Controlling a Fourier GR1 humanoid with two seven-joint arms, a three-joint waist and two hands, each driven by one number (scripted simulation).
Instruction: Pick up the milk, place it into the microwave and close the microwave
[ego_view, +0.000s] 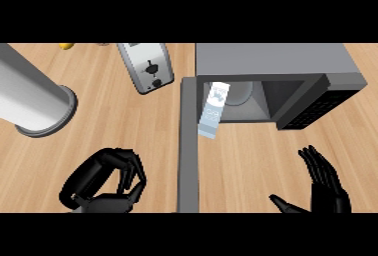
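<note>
**Ana:** Down at seven o'clock, closest to us, the left hand is clenched, fingers curled in, and I see nothing inside it.

**Ben:** And above it?

**Ana:** At ten o'clock a pale grey cylinder stands on the worktop. A silver toaster lies near twelve, with something small and yellow at the far edge to its left.

**Ben:** Where is the milk?

**Ana:** The milk carton is just right of centre, at the mouth of the microwave, tilted. Its upper end is inside the cavity, its lower end juts past the front lip. No hand touches it.

**Ben:** The door?

**Ana:** The microwave door is swung wide open, seen edge-on as a grey strip running down toward six o'clock, just left of the carton.

**Ben:** Right hand?

**Ana:** At five o'clock the right hand is released, fingers straight and spread, well clear of everything.

**Ben:** So which step?

**Ana:** I judge the placing nearly done. The carton probably needs nudging farther in so the door clears it, then the door swung shut.

**Ben:** Any writing?

**Ana:** The carton has a blue-and-white label with marks I can't read. The keypad is too dark to make out.
</note>
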